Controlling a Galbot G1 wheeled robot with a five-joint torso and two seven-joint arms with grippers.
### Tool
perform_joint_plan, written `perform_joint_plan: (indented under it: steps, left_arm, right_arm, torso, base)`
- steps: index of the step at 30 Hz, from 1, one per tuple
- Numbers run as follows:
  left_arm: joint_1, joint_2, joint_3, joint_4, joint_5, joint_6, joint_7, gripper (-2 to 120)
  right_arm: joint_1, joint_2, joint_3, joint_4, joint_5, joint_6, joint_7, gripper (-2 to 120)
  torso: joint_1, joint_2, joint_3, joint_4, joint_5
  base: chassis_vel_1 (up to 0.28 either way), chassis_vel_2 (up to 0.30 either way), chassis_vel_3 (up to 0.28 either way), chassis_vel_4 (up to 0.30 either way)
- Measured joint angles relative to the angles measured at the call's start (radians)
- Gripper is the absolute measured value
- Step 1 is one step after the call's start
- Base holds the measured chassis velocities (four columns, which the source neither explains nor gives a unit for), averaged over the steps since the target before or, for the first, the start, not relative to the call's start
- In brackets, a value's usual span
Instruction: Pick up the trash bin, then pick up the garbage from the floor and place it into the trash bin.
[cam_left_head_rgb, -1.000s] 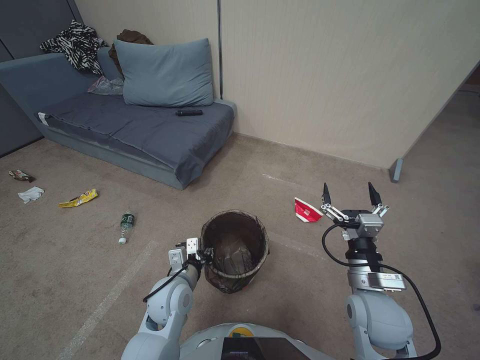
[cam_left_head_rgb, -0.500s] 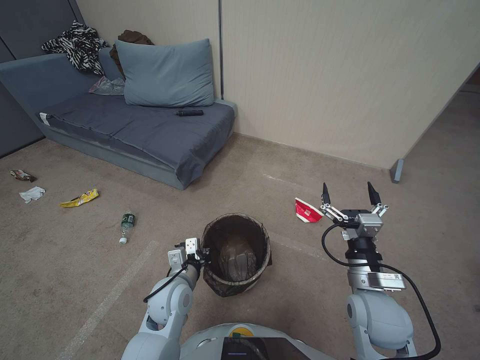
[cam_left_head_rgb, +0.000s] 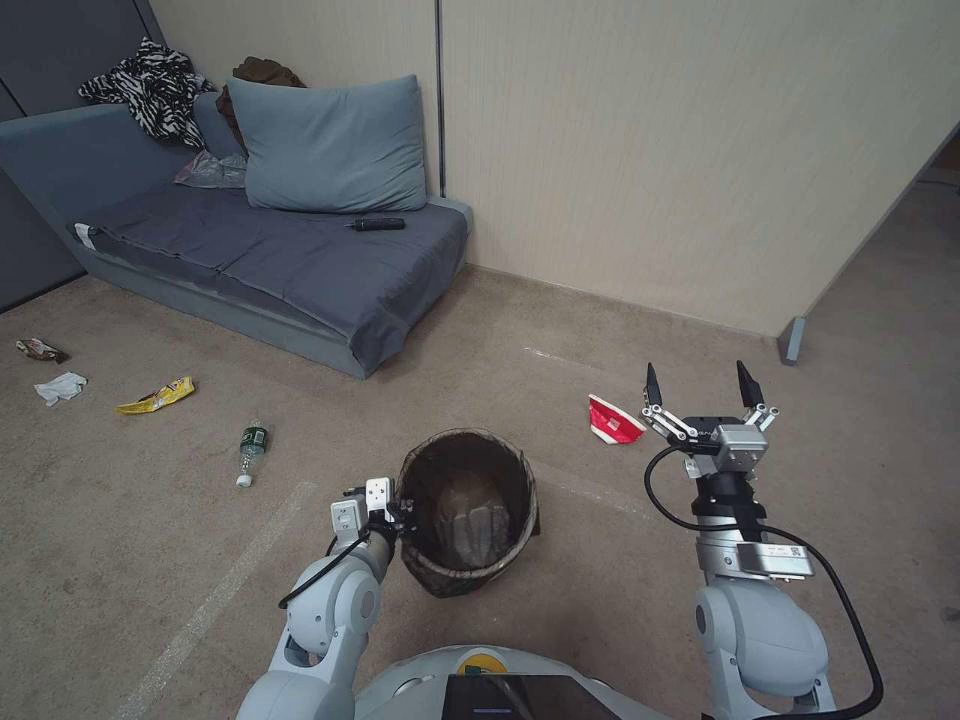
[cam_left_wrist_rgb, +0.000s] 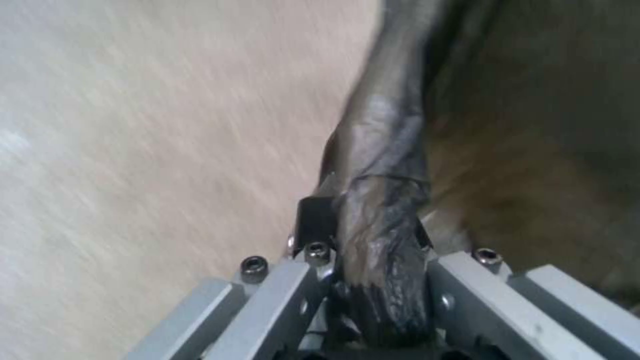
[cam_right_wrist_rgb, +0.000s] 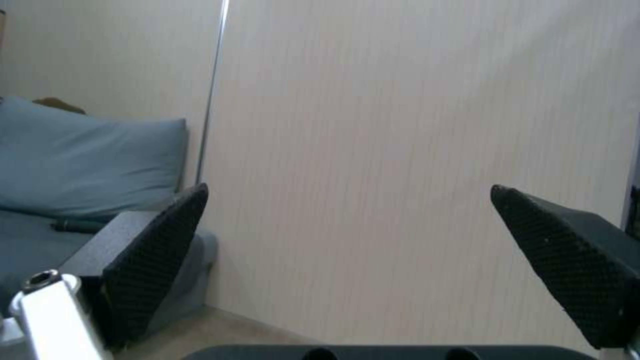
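Already my left gripper (cam_left_head_rgb: 392, 512) was clamped on the left rim of the small round trash bin with its dark bag liner (cam_left_head_rgb: 466, 520), keeping its mouth upward beside me to receive litter. My right gripper (cam_left_head_rgb: 700, 384) hovered with jaws wide apart well above the red paper cup (cam_left_head_rgb: 612, 421) on the carpet and off to its right.

No text, brand, number or sign is legible anywhere in the views. A white tag with a small dark square code (cam_left_head_rgb: 783, 553) sits on the right forearm, too small to decode. The bottle (cam_left_head_rgb: 250, 449) on the floor carries a green label and the yellow wrapper (cam_left_head_rgb: 157, 397) and red paper cup (cam_left_head_rgb: 613, 421) show print, but no characters resolve on any of them.
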Motion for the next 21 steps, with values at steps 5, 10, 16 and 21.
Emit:
perform_joint_plan:
  steps: [5, 10, 16, 21]
  left_arm:
    - [0.022, 0.016, -0.016, -0.162, 0.033, -0.037, 0.008, 3]
    - [0.039, 0.019, -0.002, -0.263, 0.053, -0.041, 0.012, 3]
    - [0.050, 0.023, 0.029, -0.339, 0.073, -0.062, 0.048, 3]
    - [0.051, 0.024, 0.031, -0.352, 0.093, -0.067, 0.061, 3]
  right_arm:
    - [-0.001, 0.000, -0.016, -0.001, 0.016, -0.008, 0.022, 100]
    - [-0.002, 0.000, -0.017, -0.001, 0.016, -0.011, 0.028, 100]
    - [-0.009, 0.000, -0.012, 0.005, 0.017, -0.011, 0.028, 100]
    - [-0.012, 0.000, -0.012, 0.007, 0.017, -0.012, 0.028, 100]
  torso:
    - [0.000, 0.000, 0.000, 0.0001, 0.0013]
    - [0.000, 0.000, 0.000, 0.0005, 0.0012]
    - [0.000, 0.000, -0.001, 0.0002, 0.0015]
    - [0.000, 0.000, 0.000, 0.0003, 0.0015]
  base:
    - [0.000, 0.000, 0.000, 0.000]
    - [0.000, 0.000, 0.000, 0.000]
    - [0.000, 0.000, 0.000, 0.000]
    - [0.000, 0.000, 0.000, 0.000]
